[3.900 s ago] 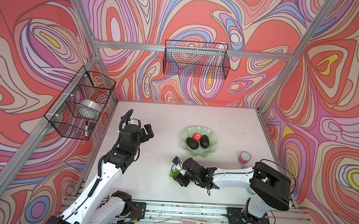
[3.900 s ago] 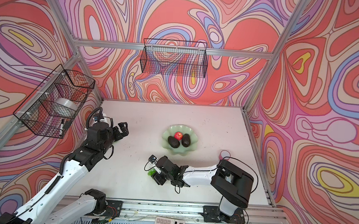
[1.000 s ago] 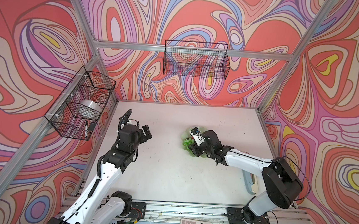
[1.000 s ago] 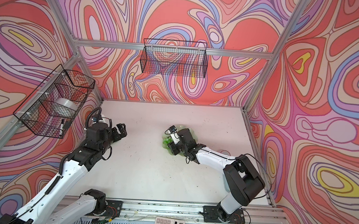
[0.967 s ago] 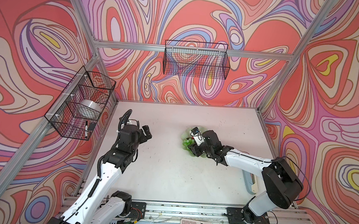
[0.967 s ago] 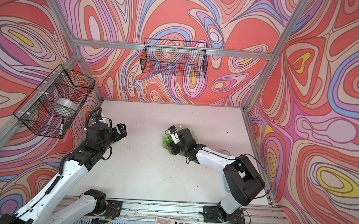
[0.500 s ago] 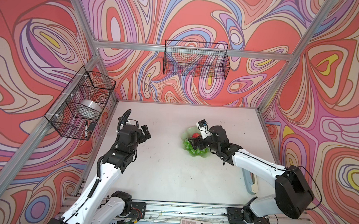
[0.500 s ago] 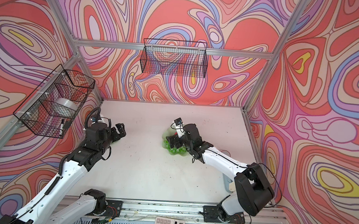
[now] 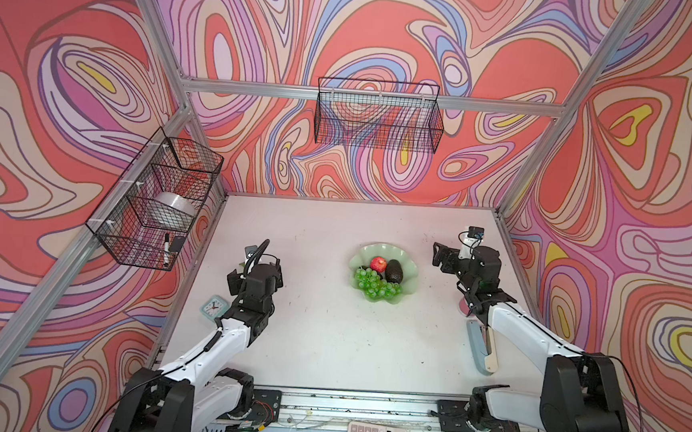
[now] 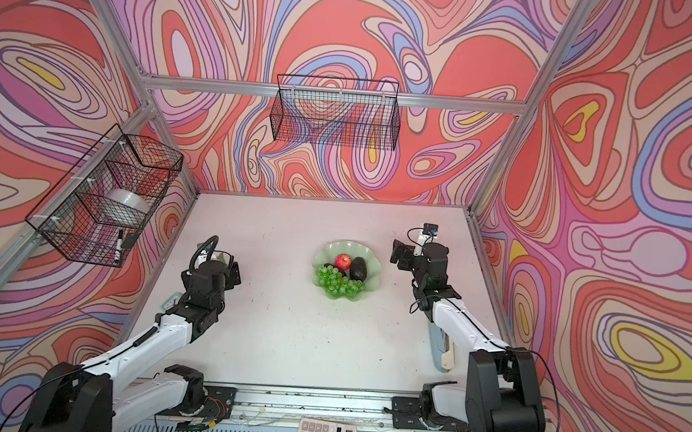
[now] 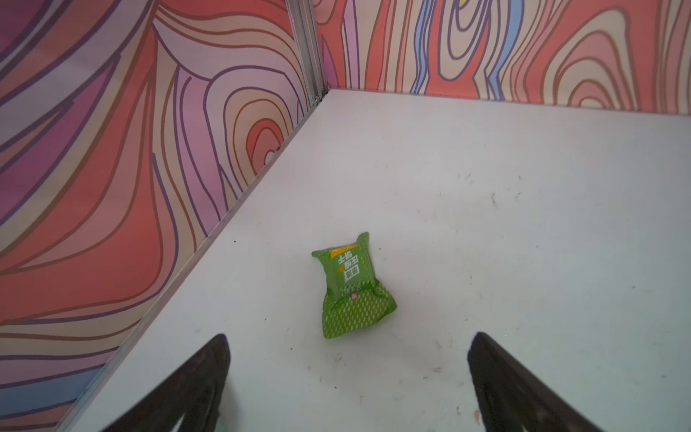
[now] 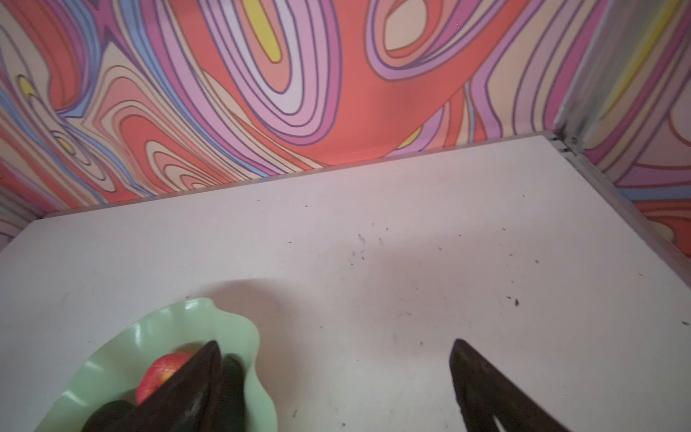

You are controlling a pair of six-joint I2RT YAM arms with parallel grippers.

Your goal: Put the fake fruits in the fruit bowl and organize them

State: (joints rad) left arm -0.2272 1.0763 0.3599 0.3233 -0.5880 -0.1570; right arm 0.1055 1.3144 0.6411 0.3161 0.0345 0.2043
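The white tabletop [image 9: 327, 341] is walled by swirled pink-red panels. The right gripper [image 9: 440, 257] hangs raised just right of the fruit bowl [image 9: 411, 281], jaws spread wide and empty, its arm stretched forward from the near-right base. In the bowl lie the red apple [image 9: 378, 264], an avocado [image 9: 394, 270] and the grapes [image 9: 373, 285]. The left gripper [image 9: 255, 279], equally wide and empty, is poised at the left, with a green snack packet [image 11: 349, 284] on the table ahead of it.
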